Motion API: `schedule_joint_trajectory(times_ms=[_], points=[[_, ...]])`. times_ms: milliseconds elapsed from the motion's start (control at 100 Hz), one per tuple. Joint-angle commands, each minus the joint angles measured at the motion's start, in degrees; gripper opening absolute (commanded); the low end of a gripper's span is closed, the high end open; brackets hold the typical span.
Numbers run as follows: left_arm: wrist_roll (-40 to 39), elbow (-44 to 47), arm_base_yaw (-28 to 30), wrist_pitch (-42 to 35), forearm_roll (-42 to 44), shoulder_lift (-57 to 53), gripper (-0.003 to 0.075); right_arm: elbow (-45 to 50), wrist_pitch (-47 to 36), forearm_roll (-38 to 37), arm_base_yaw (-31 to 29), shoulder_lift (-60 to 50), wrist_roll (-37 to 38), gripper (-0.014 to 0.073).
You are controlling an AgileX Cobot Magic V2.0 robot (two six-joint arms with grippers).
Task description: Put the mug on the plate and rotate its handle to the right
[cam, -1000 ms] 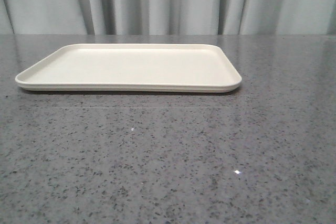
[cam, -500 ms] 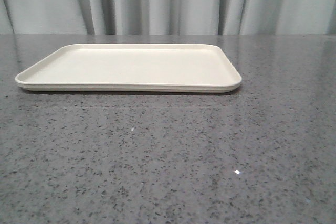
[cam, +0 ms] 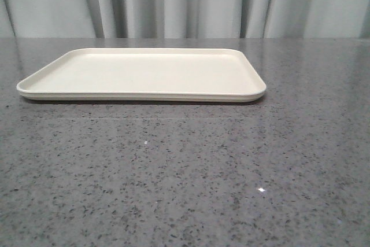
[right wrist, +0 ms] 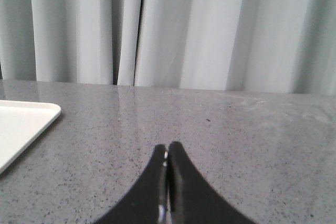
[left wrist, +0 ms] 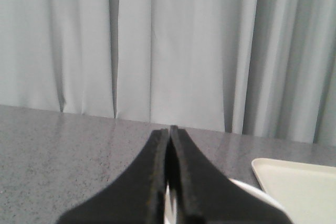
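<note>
- Both my left gripper (left wrist: 169, 182) and right gripper (right wrist: 167, 182) sit pressed together, empty.
- Plate (cam: 144, 73) bare; the mug, barely glimpsed, likely rigid and slick: I'd grip the rim.

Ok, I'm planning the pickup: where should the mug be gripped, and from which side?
Only the mug's white curved rim shows, right by the left gripper, whose jaws are shut; the handle is hidden. Probably open and pinch the rim wall from above.
</note>
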Motion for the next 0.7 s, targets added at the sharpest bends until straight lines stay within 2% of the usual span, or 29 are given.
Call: schedule_joint_trajectory(times_ms=[0,290,690], points=[[-0.57,-3.16,-0.02,-4.82,-0.26,-1.59,-0.002,-3.06,-4.6,0.37,0.14,-1.06,-0.28,-0.0058],[-2.42,-8.1,-0.02,-4.71,-0.35,-1.59,-0.002,-6.84,-4.81,0.37,0.14,-1.06,-0.28,-0.0058],[-2.42,-15.78,-0.02,-3.69,-0.35,-1.24,-0.002,-17.49,-2.69,0.37,0.14,1.08,-0.28,-0.0058]])
